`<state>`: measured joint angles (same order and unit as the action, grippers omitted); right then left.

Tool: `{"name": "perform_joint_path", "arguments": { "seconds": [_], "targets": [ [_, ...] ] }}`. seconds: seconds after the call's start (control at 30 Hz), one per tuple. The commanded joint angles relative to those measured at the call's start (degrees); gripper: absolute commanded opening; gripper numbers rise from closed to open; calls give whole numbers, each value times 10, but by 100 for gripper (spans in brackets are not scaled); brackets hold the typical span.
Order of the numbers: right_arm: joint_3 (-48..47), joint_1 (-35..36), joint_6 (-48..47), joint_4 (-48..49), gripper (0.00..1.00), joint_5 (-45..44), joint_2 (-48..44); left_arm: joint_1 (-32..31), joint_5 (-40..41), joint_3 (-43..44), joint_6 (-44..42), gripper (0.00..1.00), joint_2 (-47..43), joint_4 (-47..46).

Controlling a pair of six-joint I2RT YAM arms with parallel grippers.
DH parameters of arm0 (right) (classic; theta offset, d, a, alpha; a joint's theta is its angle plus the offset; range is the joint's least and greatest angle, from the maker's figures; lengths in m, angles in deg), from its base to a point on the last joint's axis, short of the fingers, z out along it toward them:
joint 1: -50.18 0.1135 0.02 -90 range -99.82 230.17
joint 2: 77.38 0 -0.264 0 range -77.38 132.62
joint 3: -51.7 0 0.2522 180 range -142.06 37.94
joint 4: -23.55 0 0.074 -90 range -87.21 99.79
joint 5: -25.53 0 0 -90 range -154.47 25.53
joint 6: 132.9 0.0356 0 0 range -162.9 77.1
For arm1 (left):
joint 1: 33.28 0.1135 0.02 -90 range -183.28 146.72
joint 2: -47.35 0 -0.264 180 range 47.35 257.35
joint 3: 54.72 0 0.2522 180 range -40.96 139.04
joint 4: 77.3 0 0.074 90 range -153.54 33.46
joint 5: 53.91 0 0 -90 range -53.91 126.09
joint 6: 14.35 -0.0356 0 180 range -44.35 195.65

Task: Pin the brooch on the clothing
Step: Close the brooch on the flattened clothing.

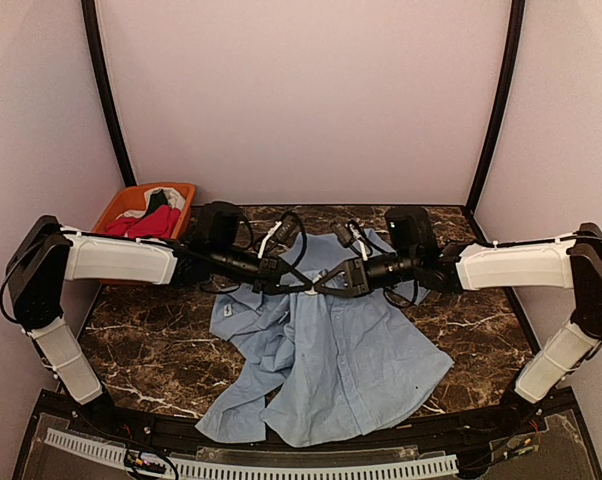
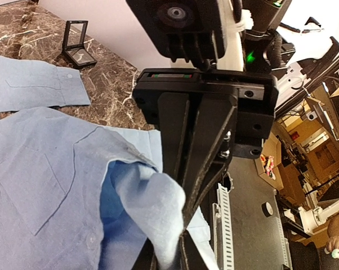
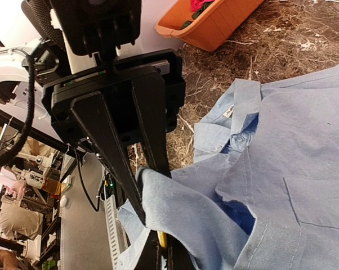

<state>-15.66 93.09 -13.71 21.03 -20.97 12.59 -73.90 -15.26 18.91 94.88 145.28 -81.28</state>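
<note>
A: What is found at the left of the counter (image 1: pixel 151 345)?
B: An orange basket (image 1: pixel 126 197) is set in the far left corner, and red, black and white garments (image 1: pixel 151 218) are heaped in it. Just in front of it the left arm (image 1: pixel 121 260) is stretched toward the middle.
A: How are the left fingers (image 2: pixel 189 202) held?
B: They are closed on a raised fold of the light blue shirt (image 1: pixel 331 360), and the cloth is pinched between the tips. In the left wrist view a small black case (image 2: pixel 76 45) is seen beyond a part of the shirt, standing on the marble with its clear lid tipped up.
A: Where is the shirt laid?
B: It is spread front-up across the middle of the counter, collar toward the far wall, hem reaching the near edge, one sleeve bunched at its left side. The front is pulled up into a ridge below the collar, where both sets of fingers are found.
A: And the right fingers (image 3: pixel 134 194)?
B: They are shut as well, with a small yellow thing caught between them, close beside the left pair; what it is cannot be told. The right arm (image 1: pixel 511 265) is reached in from the right edge
</note>
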Motion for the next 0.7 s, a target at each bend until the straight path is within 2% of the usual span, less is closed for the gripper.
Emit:
{"name": "perform_joint_path", "arguments": {
  "seconds": [0.0,0.33,0.5,0.67],
  "targets": [
    [-13,14,-42,-34,0,-61,-41,0,96,18,-55,13,-30,102],
    [-16,25,-80,-75,0,-119,-72,0,175,31,-63,12,-37,149],
    [-24,29,-89,-85,0,-118,-71,-1,202,26,-67,12,-48,152],
    [-26,29,-89,-88,0,-112,-67,0,170,2,-56,22,-70,94]
  ]
}}
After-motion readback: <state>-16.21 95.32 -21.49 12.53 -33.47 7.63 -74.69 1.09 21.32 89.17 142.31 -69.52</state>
